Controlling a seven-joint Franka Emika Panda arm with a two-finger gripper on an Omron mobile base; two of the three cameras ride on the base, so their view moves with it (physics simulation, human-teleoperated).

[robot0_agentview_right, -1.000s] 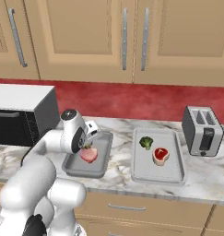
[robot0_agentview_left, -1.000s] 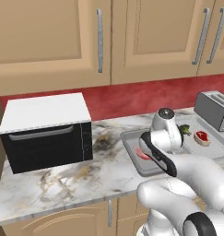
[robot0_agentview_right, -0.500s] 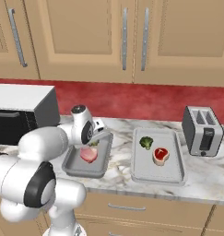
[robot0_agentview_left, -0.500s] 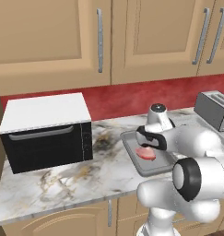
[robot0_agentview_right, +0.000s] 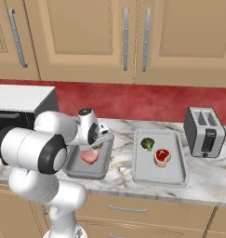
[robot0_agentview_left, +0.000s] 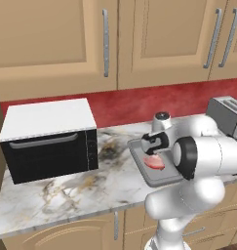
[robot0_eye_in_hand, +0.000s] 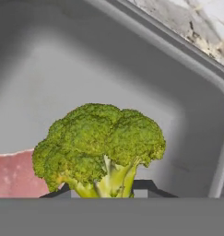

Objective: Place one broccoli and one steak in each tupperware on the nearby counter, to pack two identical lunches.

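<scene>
Narrowly parted, end effector clamped on broccoli stalk

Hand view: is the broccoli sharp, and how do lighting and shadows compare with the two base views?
Hand view: the broccoli is fairly crisp, the dark tray behind it soft, with a dim upper left corner and no glare. Left base view: even, flat rendered light, a faint shadow under the microwave. Right base view: equally even; the pale tray and toaster read clearly, without blur.

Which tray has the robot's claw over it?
The darker tray nearer the microwave; the claw hangs there holding broccoli. The paler tray sits by the toaster.
</scene>
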